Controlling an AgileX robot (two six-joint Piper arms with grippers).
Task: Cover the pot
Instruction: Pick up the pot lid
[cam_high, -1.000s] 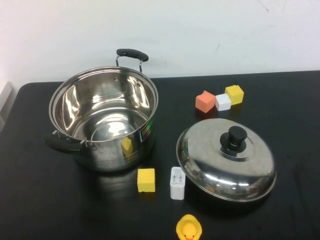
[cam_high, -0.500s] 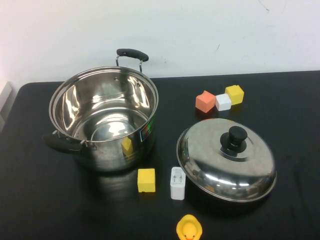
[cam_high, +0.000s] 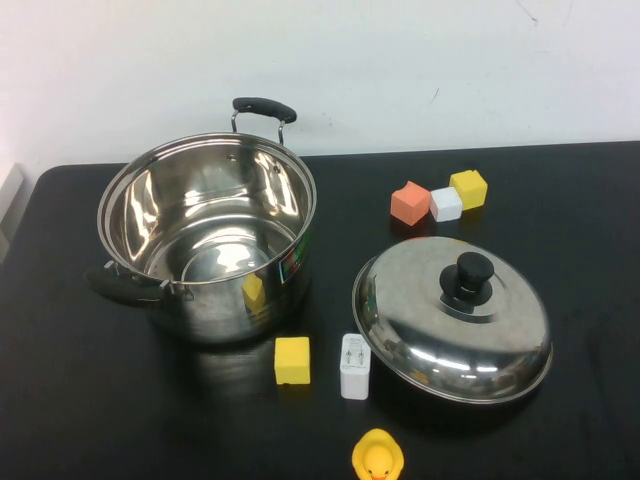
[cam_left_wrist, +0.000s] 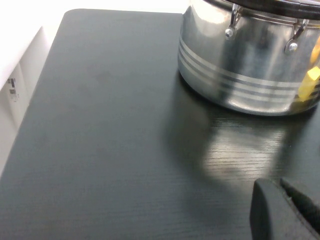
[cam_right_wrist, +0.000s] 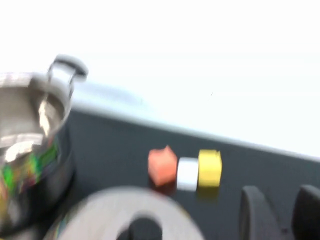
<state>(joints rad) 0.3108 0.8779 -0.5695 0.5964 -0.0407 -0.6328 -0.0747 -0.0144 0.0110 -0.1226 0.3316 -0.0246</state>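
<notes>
On the black table, the pot is sitting open and empty toward the robot's left, while the domed lid is lying flat well to its right, knob pointing up. Nothing is being held yet, so the step in hand looks like reaching for the lid. Doing it well likely means coming straight down over the knob, closing on its narrow neck rather than the slippery dome, lifting clear of the white charger touching the lid's rim and the yellow block just beside it, then lowering level so the lid is seating inside the pot's rim without catching on the far handle.

Neither arm is showing in the high view. The right gripper is hovering above the table on the lid's side, its two dark fingers standing apart with nothing between them, looking over the knob toward the orange cube, white cube and yellow cube. The left gripper is hanging well above the table, short of the pot's wall; only a dark edge of it is showing, so whether it is apart or together cannot be told.
</notes>
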